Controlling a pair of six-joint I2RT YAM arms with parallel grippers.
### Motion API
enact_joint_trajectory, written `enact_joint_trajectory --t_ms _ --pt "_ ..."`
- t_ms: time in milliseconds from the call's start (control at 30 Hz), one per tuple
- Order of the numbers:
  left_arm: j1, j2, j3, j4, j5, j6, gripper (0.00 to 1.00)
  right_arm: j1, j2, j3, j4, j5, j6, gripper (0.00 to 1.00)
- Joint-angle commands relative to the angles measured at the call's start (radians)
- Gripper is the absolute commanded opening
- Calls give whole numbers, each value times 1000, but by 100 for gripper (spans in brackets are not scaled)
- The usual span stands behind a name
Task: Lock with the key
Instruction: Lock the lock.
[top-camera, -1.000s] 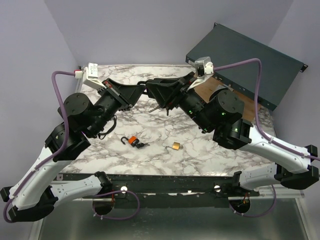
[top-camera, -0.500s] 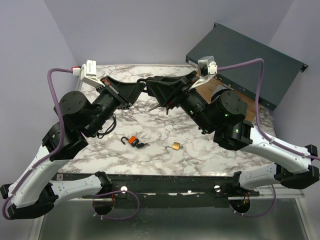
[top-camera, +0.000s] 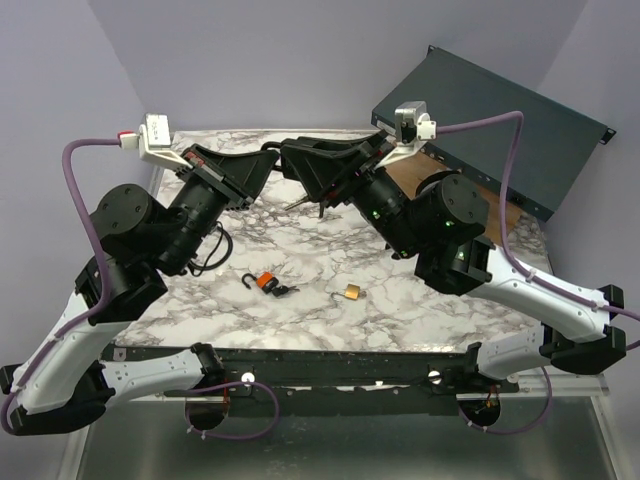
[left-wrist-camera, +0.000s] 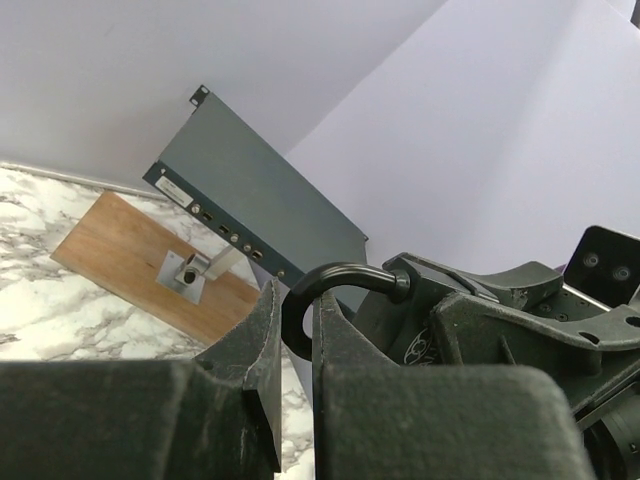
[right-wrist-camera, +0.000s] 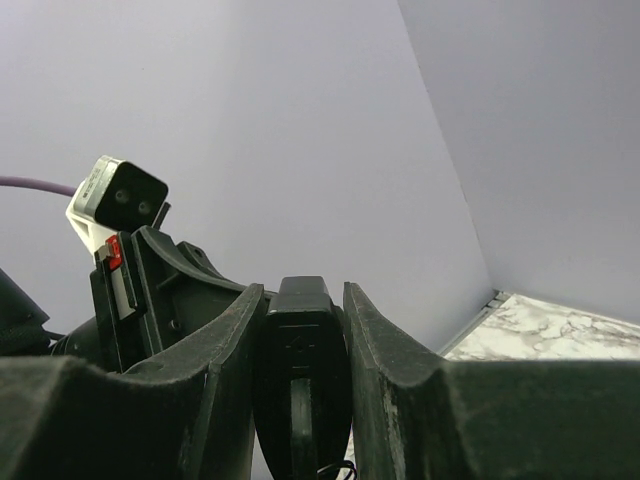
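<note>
Both arms hold one black padlock in the air over the back of the marble table (top-camera: 400, 310). My left gripper (top-camera: 268, 165) is shut on its curved black shackle (left-wrist-camera: 298, 305), which shows between the left fingers (left-wrist-camera: 262, 330) in the left wrist view. My right gripper (top-camera: 297, 160) is shut on the padlock's black body (right-wrist-camera: 300, 370), seen upright between its fingers (right-wrist-camera: 375, 340). Thin metal pieces (top-camera: 306, 204), perhaps keys, hang below the right gripper. I cannot tell whether the shackle is pushed home.
An orange padlock (top-camera: 265, 283) with an open shackle and a small brass padlock (top-camera: 352, 292) lie near the table's front. A wooden board (left-wrist-camera: 140, 255) and a dark flat box (top-camera: 500, 120) sit at the back right. A black cable loop (top-camera: 218, 250) lies under the left arm.
Both grippers have risen and shifted slightly left together, still joined at the black padlock. The left wrist has swung further left. The padlocks on the table have not moved.
</note>
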Motion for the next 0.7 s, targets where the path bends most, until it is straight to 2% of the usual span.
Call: enact_joint_trajectory --t_ms 0,167,367,467,567,667 --pt "-180 63 2 151 779 -95 0 -19 294 -120 -308 -62 3 1" --pt "-139 6 -57 96 667 -34 0 -18 230 -135 -317 -50 1 1" --pt "-46 -34 -94 75 648 6 0 -19 140 -141 -347 -64 13 1" --pt "26 -43 -121 89 683 -1 0 -19 107 -148 -357 -63 31 11" --pt "101 -58 -168 134 719 -12 0 -19 70 -183 -342 -59 39 15" --pt "159 -72 -210 193 752 -5 0 -21 51 -225 -329 -34 40 25"
